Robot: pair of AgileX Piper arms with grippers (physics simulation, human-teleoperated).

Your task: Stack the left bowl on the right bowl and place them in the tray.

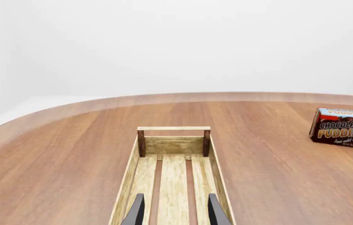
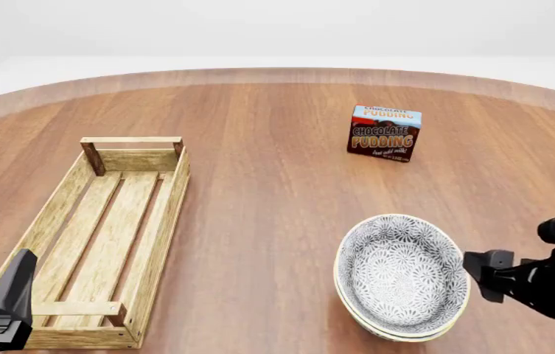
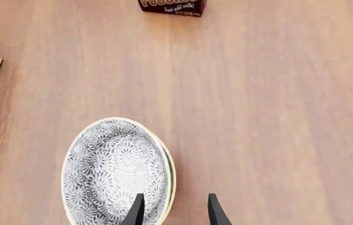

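Two grey-patterned bowls [image 2: 400, 276] sit nested one inside the other on the table at the near right, and they show again in the right wrist view [image 3: 115, 168]. My right gripper [image 2: 483, 274] is at their right rim. It is open [image 3: 175, 213], with one finger over the bowl's inside and the other outside the rim. The tray [image 2: 164, 221], a long light-wood crate, lies at the left with nothing in it. My left gripper [image 2: 4, 301] hovers over the tray's near end, open [image 1: 176, 213] and holding nothing, with the slatted bottom [image 1: 174, 173] below it.
A chocolate pudding box [image 2: 385, 133] stands upright behind the bowls, toward the far right; it also shows in the left wrist view [image 1: 342, 127]. Bare wood table [image 2: 267, 192] stretches between tray and bowls. The table's curved far edge runs along the back.
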